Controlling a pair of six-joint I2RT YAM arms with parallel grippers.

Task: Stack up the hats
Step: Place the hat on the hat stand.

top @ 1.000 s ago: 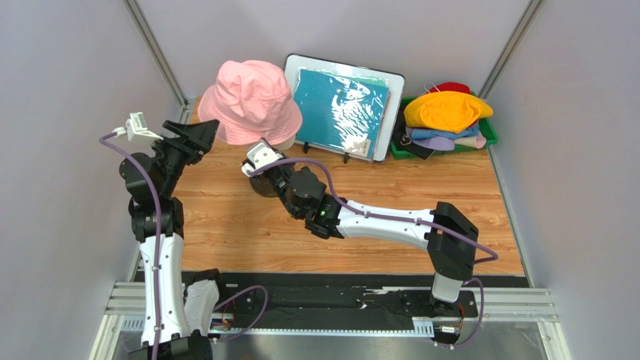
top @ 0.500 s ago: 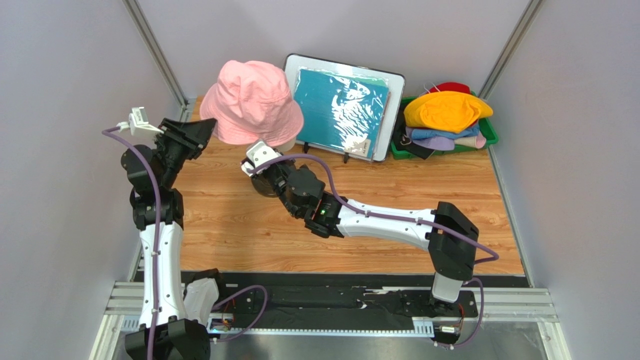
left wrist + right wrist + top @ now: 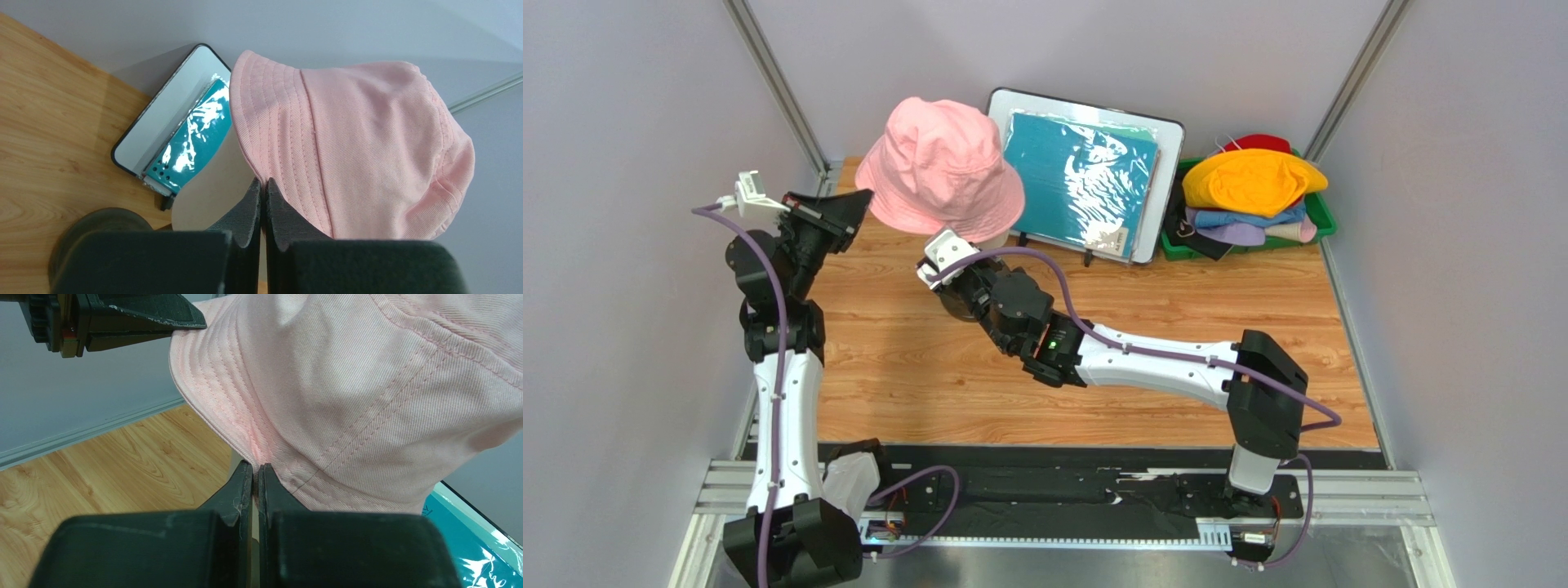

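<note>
A pink hat (image 3: 946,165) sits tilted over a cream mannequin head (image 3: 209,196) at the back left of the table. My left gripper (image 3: 857,206) is shut on the left edge of its brim (image 3: 264,182), with the pink cloth (image 3: 368,141) running in between the fingertips. My right gripper (image 3: 256,467) is shut on the near edge of the same brim (image 3: 368,386), mostly hidden under its white camera mount in the top view. More hats lie piled at the back right: an orange-yellow hat (image 3: 1253,178) on top, a red hat (image 3: 1259,143) behind it, a blue hat (image 3: 1237,221) below.
The pile sits in a green tray (image 3: 1323,223) in the back right corner. A teal sheet in a white frame (image 3: 1081,172) leans upright between hat and tray. The mannequin's dark round base (image 3: 92,229) stands on the wooden table (image 3: 1161,306). Grey walls close in on three sides.
My left gripper moved in and shut on the pink hat's brim. The hat has shifted slightly to the right and tilted. The right gripper stayed shut on the brim.
</note>
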